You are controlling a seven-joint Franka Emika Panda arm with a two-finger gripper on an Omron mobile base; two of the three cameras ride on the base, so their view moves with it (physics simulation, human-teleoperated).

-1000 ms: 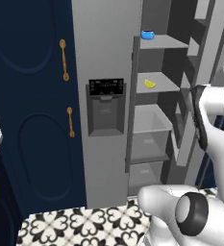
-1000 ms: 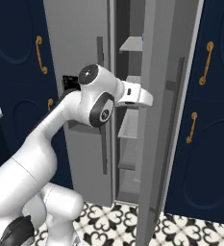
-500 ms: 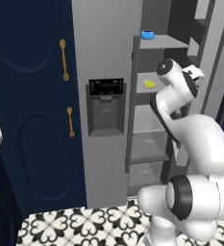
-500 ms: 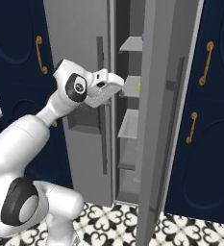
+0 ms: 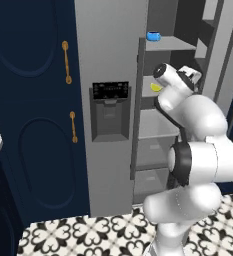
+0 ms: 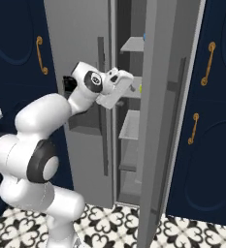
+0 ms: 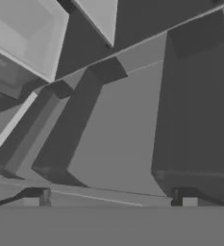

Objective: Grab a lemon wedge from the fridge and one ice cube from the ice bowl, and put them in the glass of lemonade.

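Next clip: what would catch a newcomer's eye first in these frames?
The big white arm dominates, bent up from the floor with its open gripper aimed into the grey fridge, whose right door stands open. Inside, two bright spots stand out against the grey shelves: the lemon wedge on the second shelf, right beside the robot's wrist, and a small blue object on the shelf above. Navy cabinets with brass handles frame the fridge.

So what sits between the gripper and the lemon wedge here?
Nothing that the left base view shows: the lemon wedge lies on its fridge shelf right beside the arm's wrist. The open gripper faces bare grey fridge panels.
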